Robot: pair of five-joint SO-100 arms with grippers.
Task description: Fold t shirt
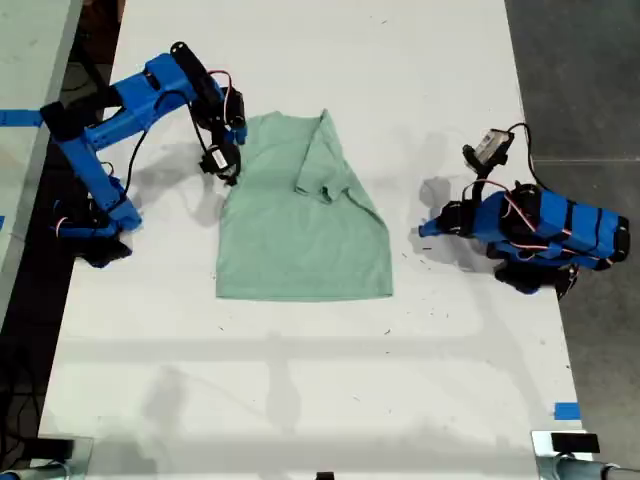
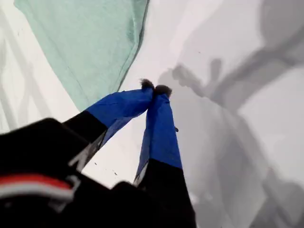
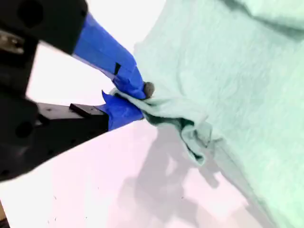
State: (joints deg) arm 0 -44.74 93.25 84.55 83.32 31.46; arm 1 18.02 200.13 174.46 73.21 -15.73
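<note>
on the white table (image 1: 300, 380), mint t shirt (image 1: 300, 240) part-folded, second tool (image 3: 128, 99) clamped on its edge, first tool (image 2: 154, 89) together.

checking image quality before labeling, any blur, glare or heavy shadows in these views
Exterior view: sharp, soft arm shadows on the table. First wrist view: my first gripper slightly soft, broad grey shadows beyond. Second wrist view: t shirt washed pale, my second gripper reasonably clear.

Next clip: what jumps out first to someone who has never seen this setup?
The pale green t shirt lies mid-table with one sleeve already folded over its body. At the exterior view's left, my second gripper is shut on a bunched bit of the shirt's edge. My first gripper, at the exterior view's right, is closed on nothing and sits clear of the cloth over the white table.
</note>
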